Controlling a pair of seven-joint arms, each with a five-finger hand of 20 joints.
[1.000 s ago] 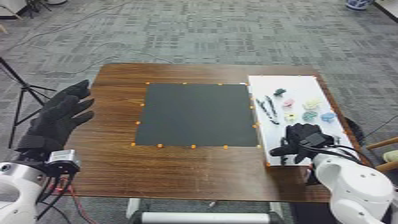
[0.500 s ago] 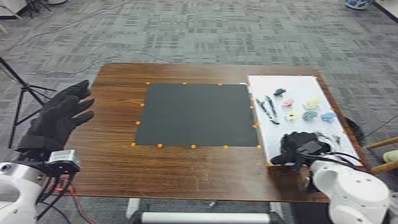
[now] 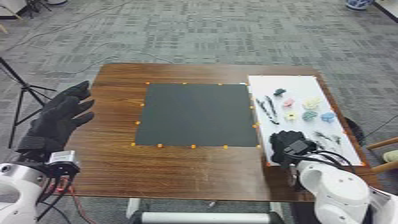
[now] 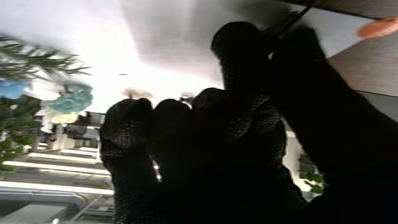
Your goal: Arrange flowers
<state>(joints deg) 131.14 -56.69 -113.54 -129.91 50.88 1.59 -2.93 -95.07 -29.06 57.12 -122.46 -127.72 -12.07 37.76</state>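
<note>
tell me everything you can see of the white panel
The white panel is a flat, smooth-looking rectangle on the table, right of the dark mat, longer from near to far than across. Small orange tabs dot its edges. It carries pink, yellow, blue and green flower pieces and slender black pieces. The right robot hand hides part of its near end; contact is unclear.

Your left arm (image 3: 19,182) comes in at lower left of the head view, left hand (image 3: 60,117) angled forward, its fingers extended and relaxed. Your right arm (image 3: 336,184) enters at lower right, right hand (image 3: 290,142) lowered, angled forward and inward.
</note>
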